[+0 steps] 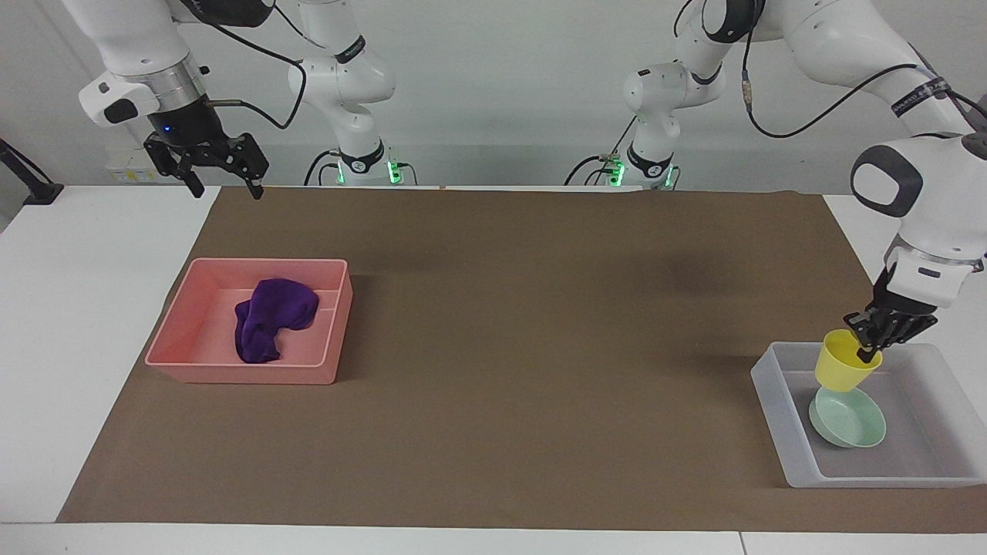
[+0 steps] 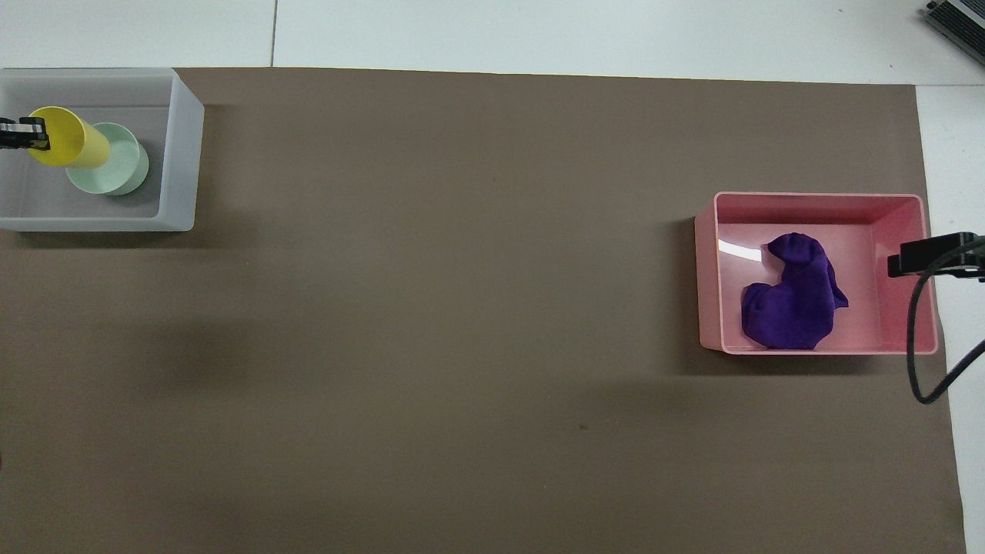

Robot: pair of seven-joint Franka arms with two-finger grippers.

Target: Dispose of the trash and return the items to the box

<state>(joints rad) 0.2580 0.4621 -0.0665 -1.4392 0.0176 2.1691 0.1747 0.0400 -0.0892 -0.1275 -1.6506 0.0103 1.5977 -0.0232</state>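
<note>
My left gripper (image 1: pixel 865 351) is shut on the rim of the yellow cup (image 1: pixel 844 370) and holds it tilted in the air over the frosted-white box (image 1: pixel 771 401), above the mint-green bowl (image 1: pixel 850 420) that lies in the box. The overhead view shows the cup (image 2: pixel 68 140), the bowl (image 2: pixel 115 165), the box (image 2: pixel 181 146) and only the tip of the left gripper (image 2: pixel 23 135). My right gripper (image 1: pixel 220 185) is open and empty, held high over the pink bin, at the right arm's end.
A pink bin (image 1: pixel 185 339) with a purple cloth (image 1: pixel 270 316) in it stands on the brown mat (image 1: pixel 493 347) at the right arm's end. In the overhead view the bin (image 2: pixel 708 269) holds the cloth (image 2: pixel 793 296).
</note>
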